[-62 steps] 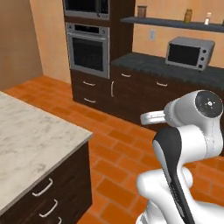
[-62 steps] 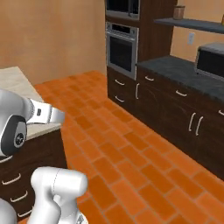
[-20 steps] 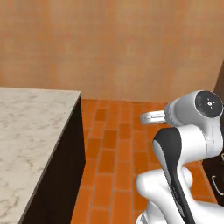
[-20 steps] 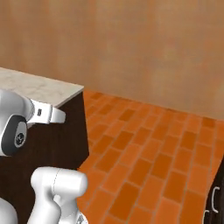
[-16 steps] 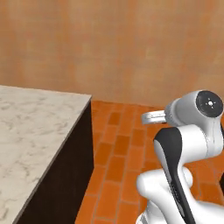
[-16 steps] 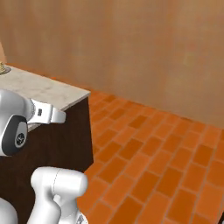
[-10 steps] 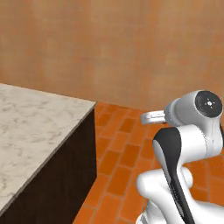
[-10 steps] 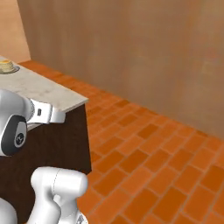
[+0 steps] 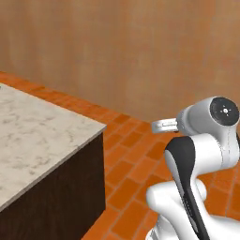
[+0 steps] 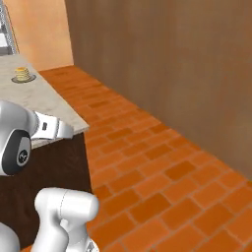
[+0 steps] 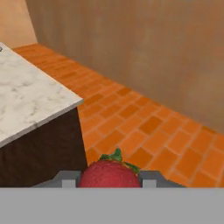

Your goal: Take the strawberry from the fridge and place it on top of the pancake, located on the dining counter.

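A red strawberry with a green leaf cap sits at the bottom of the hand view, and my gripper is shut on it. The dining counter, beige marble over a dark wood base, fills the lower left of the left base view; its corner lies left of the strawberry in the hand view. In the right base view the pancake stands as a small golden stack on a grey plate, far back on the counter. The fridge is out of view.
An orange brick floor stretches to the right of the counter. A plain brown wall closes the far side. A grey ladder-like frame shows at the top left of the right base view.
The base has turned, so the whole scene has shifted: the counter corner slid across both base views and the pancake came into the right base view. The arm holds the same pose.
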You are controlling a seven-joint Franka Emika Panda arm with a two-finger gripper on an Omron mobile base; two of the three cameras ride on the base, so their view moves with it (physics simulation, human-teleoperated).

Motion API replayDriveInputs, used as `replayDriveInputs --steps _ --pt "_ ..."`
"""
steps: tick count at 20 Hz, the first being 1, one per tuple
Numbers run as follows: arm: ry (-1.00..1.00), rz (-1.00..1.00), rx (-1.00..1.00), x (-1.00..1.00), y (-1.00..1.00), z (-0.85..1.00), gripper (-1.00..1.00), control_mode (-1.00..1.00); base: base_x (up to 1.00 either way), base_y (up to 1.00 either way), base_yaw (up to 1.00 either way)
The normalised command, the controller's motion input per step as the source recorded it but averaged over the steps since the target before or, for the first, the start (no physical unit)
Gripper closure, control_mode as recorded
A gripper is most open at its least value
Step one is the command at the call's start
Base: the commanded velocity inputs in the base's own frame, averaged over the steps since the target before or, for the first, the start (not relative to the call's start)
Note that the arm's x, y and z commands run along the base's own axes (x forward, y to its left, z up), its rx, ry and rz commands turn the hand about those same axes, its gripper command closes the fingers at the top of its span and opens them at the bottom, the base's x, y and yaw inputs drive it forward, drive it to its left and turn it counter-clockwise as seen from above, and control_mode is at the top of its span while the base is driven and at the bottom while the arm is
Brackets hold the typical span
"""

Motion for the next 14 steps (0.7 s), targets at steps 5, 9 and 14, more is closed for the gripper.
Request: replayDriveInputs --steps 5,9,14 --pt "0.0 0.0 0.0 0.0 0.0 0.0 1.0 1.0 0.94 -0.87 0.44" --pt "0.0 0.0 0.0 0.0 0.0 0.0 1.0 1.0 0.94 -0.86 0.45" --pt "0.0 0.0 0.0 0.0 0.0 0.0 1.0 1.0 0.88 -0.86 0.45"
